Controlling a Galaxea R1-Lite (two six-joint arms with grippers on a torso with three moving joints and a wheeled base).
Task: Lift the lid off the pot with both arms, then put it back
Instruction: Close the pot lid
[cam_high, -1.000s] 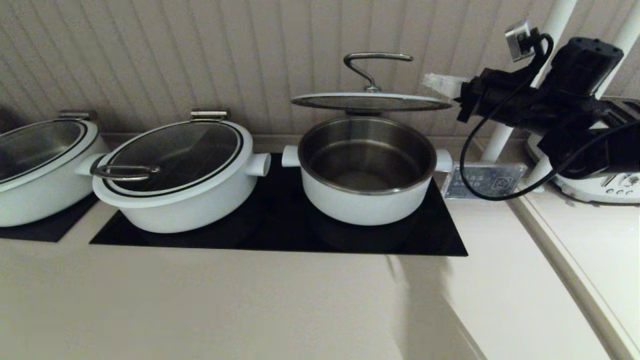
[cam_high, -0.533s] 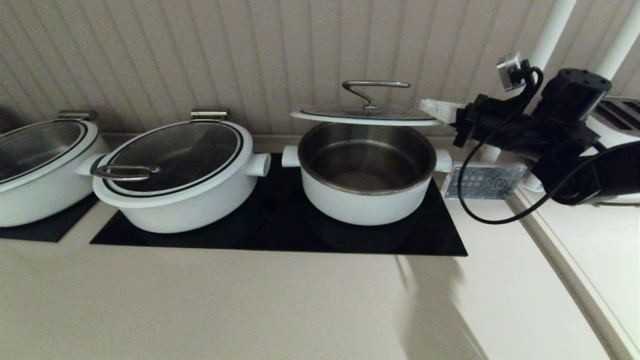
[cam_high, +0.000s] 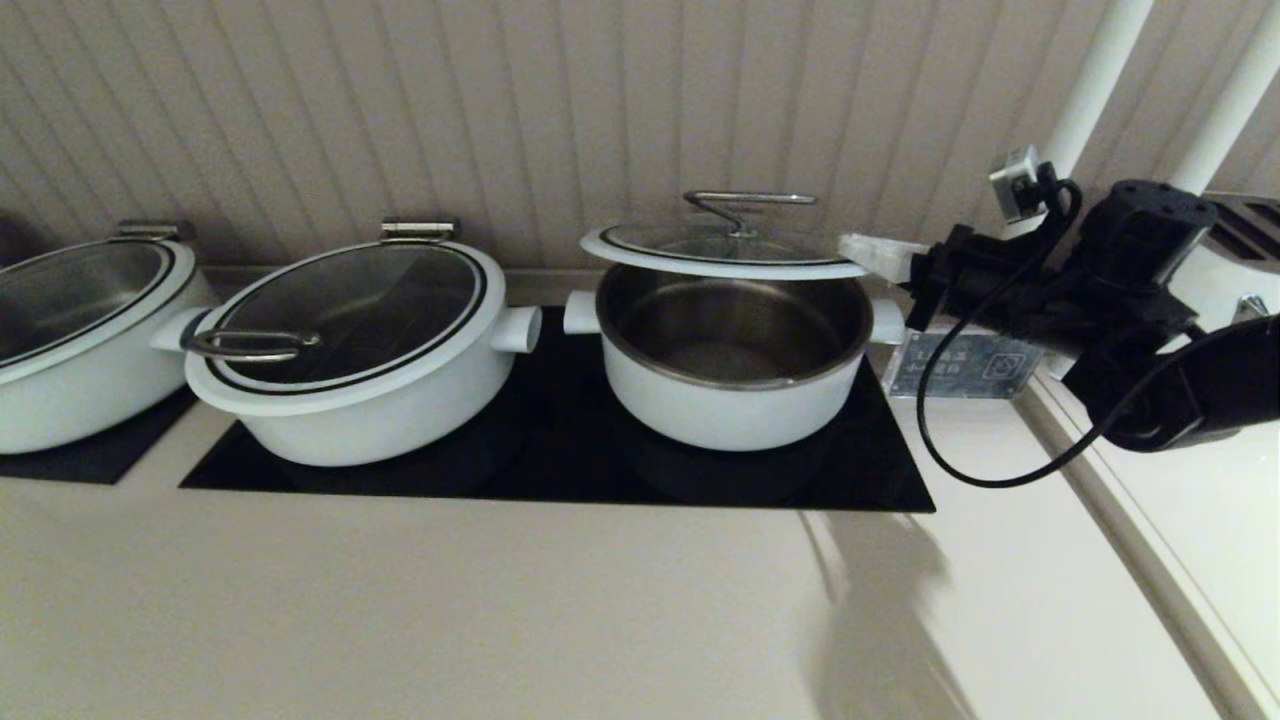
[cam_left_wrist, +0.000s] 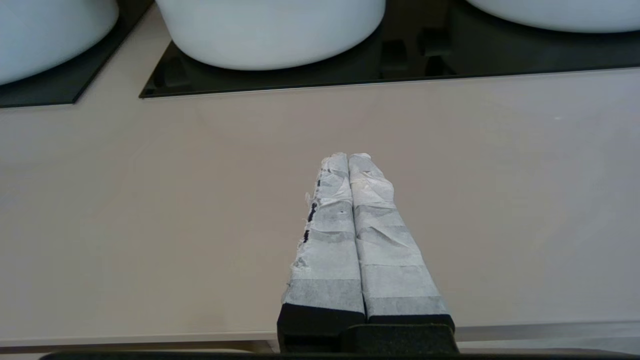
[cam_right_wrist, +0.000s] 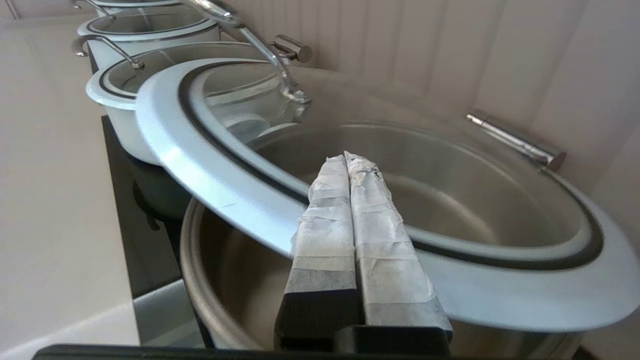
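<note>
Right claw (cam_high: 868, 256) shut, empty, pressing down on the glass lid's (cam_high: 722, 251) rim, lid stretching flat leftward from it, just above the pot (cam_high: 733, 350) (left claw (cam_left_wrist: 349, 159) closed, empty, off over the counter (cam_left_wrist: 200, 200)).

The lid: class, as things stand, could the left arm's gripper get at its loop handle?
Probably yes. The left gripper hangs over bare counter, fingers together; nothing shows between it and the lid, whose loop handle stands clear.

Small plaque (cam_high: 962, 365) beside pot (cam_high: 735, 350): print illegible.
</note>
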